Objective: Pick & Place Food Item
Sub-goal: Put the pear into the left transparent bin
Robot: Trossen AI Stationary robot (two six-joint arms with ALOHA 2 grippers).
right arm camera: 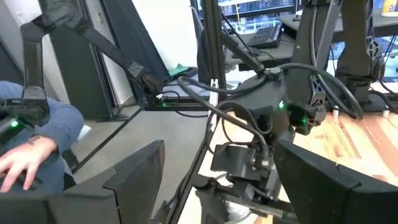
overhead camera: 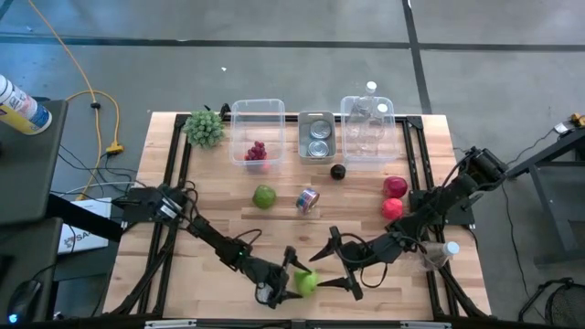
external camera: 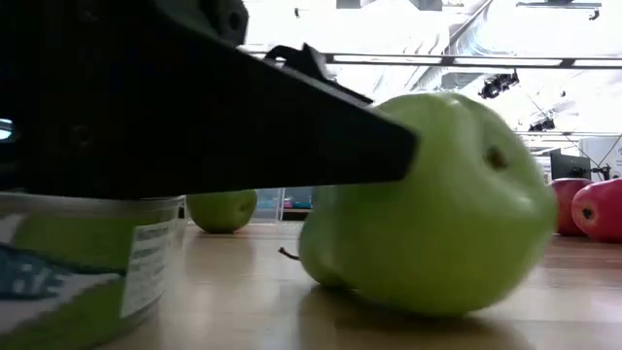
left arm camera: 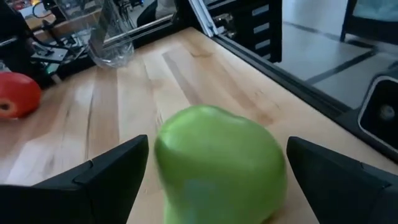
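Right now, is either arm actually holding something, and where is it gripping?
Nothing is held yet. The left tool stands open around the green pear; the right tool waits open beside it.

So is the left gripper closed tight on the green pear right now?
No, the left gripper is open, its fingers apart on either side of the green pear.

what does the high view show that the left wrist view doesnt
Only the high view shows both arms, the right gripper open beside the left one, the two clear bins along the far edge, the grapes in the left bin, the second green fruit and the leafy greens.

Only the left wrist view shows that a gap remains between the left gripper's fingers and the fruit on either side.

Both show the green pear between the open fingers of the left gripper, on the wooden table.
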